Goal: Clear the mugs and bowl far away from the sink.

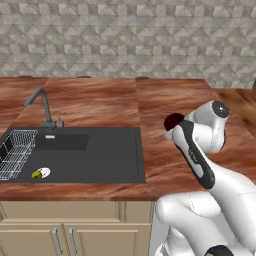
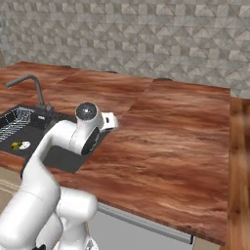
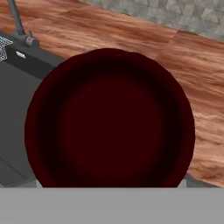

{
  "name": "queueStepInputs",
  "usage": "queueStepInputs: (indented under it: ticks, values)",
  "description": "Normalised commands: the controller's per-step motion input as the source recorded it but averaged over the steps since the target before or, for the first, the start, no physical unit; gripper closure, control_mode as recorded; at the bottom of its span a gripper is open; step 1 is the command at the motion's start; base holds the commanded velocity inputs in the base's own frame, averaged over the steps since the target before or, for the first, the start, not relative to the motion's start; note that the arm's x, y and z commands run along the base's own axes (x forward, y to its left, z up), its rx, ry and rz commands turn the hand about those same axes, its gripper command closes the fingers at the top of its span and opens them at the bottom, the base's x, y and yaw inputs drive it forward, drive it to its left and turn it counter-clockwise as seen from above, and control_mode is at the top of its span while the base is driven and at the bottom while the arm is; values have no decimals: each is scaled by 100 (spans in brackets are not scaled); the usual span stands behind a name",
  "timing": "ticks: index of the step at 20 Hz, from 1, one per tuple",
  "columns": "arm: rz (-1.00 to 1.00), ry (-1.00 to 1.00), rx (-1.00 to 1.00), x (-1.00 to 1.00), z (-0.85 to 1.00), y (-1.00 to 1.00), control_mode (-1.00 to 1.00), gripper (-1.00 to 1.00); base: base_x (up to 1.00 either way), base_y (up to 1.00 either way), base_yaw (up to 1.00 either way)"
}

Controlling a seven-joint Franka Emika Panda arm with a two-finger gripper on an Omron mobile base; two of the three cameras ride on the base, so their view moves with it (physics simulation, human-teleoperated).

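My arm [image 1: 210, 165]: glossy white rounded shells are covering its links, a dark band is running along the link nearest my tool, and a round grey cap [image 2: 86, 111] with a pale centre is closing one joint.

2 rear base views share the sink [image 1: 75, 152]; hand view hovers close.
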Motion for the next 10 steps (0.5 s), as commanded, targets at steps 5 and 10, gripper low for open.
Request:
queueStepInputs:
  ticks: [5,10]
  values:
    - [0,0,0,0,0,0,100,100,-66,1,71]
    - [0,0,0,0,0,0,100,100,-2,0,97]
